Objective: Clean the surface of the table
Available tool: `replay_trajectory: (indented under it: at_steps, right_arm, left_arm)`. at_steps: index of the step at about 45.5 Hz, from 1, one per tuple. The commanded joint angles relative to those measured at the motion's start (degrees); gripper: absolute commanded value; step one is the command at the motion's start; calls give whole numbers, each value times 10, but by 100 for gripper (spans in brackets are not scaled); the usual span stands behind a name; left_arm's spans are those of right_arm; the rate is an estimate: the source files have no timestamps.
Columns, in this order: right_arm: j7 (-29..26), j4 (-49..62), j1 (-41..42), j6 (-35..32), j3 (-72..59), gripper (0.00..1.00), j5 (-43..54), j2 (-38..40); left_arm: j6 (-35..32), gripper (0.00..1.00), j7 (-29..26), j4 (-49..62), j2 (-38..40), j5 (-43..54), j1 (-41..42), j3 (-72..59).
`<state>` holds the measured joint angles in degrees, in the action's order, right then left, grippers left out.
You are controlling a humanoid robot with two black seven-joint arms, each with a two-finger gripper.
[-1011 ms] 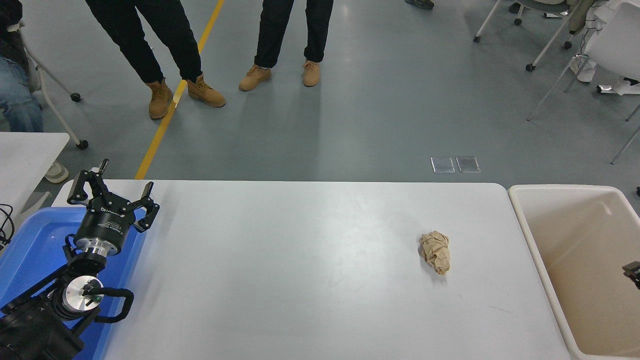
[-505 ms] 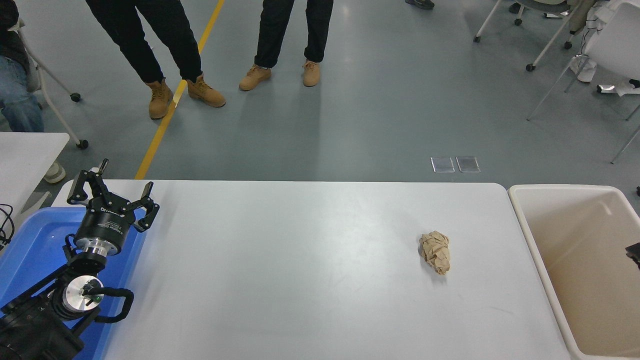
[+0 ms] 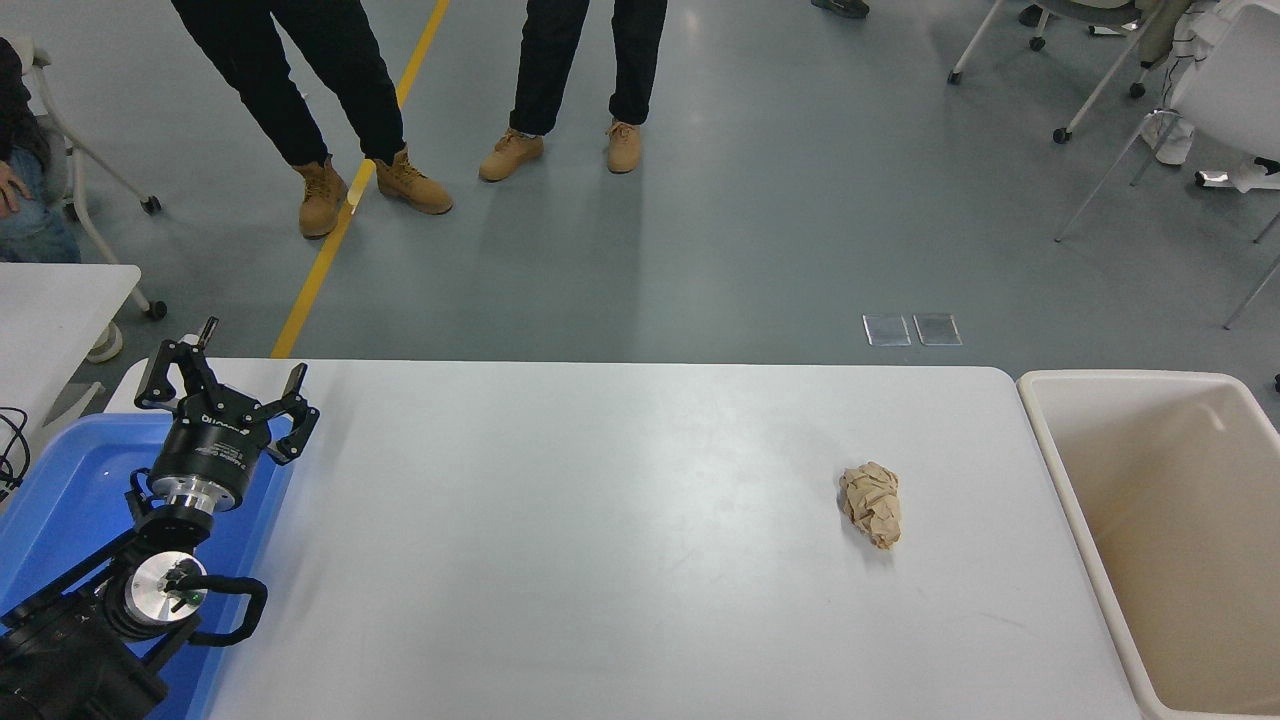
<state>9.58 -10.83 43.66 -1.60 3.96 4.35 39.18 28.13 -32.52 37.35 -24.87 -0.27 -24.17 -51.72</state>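
Table surface [image 3: 600, 540] is filling the middle of the frame with a crumpled brown paper ball [image 3: 871, 504] sitting at its right side – the left gripper [image 3: 222, 388] is hanging at lower left, fingers spread wide, over a blue bin [image 3: 60, 490].

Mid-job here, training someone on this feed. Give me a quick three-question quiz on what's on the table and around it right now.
1. True or false: the crumpled brown paper ball lies inside the beige plastic bin.
2. Which robot hand is in view? A) left only B) right only C) both
3. Fill in: the left hand hovers over the far corner of the ___ plastic tray.

Key
1. False. It rests on the plain white tabletop, right of centre, apart from the bin at the table's right end.
2. A. It sits at the lower left, fingers spread; the right one is out of view.
3. Blue.
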Motion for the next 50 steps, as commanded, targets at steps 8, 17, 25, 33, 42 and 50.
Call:
replay_trajectory:
  at_steps: [8, 17, 25, 33, 42, 50]
  right_arm:
    - [1, -98, 12, -2, 148, 98, -58, 51]
    - [-3, -147, 13, -2, 194, 98, -131, 79]
    - [-6, -163, 12, -9, 269, 99, -155, 84]
    - [-37, -171, 12, -16, 341, 99, -160, 74]
    - [-41, -206, 13, -16, 359, 99, -224, 68]
    - [-51, -258, 12, -22, 376, 99, -265, 66]
  left_arm:
    - [0, 99, 0, 0, 0, 0, 0, 0]
    - [0, 99, 0, 0, 0, 0, 0, 0]
    - [0, 99, 0, 0, 0, 0, 0, 0]
    - [0, 99, 0, 0, 0, 0, 0, 0]
    - [0, 99, 0, 0, 0, 0, 0, 0]
    - [0, 99, 0, 0, 0, 0, 0, 0]
